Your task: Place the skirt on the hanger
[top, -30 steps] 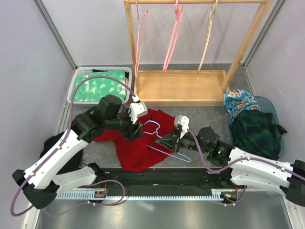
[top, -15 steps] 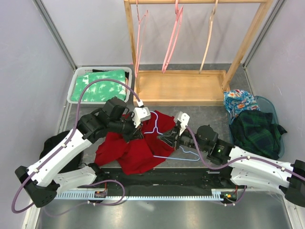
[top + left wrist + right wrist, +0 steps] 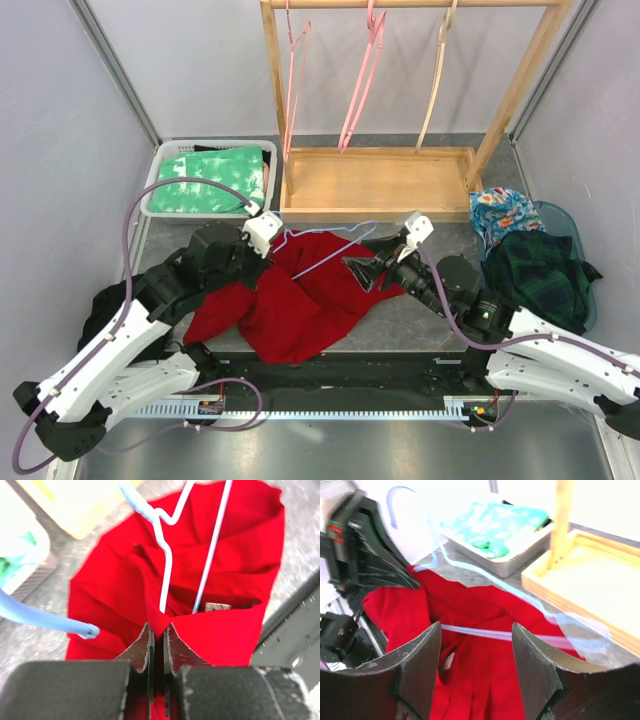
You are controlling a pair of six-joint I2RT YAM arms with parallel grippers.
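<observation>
The red skirt (image 3: 290,305) lies crumpled on the grey table between the arms. My left gripper (image 3: 158,627) is shut on a raised fold of the skirt (image 3: 220,630). The pale blue wire hanger (image 3: 335,253) lies tilted over the skirt's far part. Its wires (image 3: 165,570) run down into the fabric just ahead of the left jaws. My right gripper (image 3: 476,626) stands open over the skirt (image 3: 485,680). One hanger wire (image 3: 475,632) crosses the gap between its fingers, which do not close on it. In the top view the right gripper (image 3: 362,270) sits at the skirt's right edge.
A white basket (image 3: 160,165) with green cloth stands at the back left. The wooden rack (image 3: 375,185) with pink hangers (image 3: 362,80) fills the back. A blue tub (image 3: 572,228) of dark plaid clothes sits at the right. Black cloth (image 3: 100,300) lies at the left.
The left gripper shut on the skirt, and the hanger moved toward the back. The right gripper opened, let go of the hanger and moved to the back right.
</observation>
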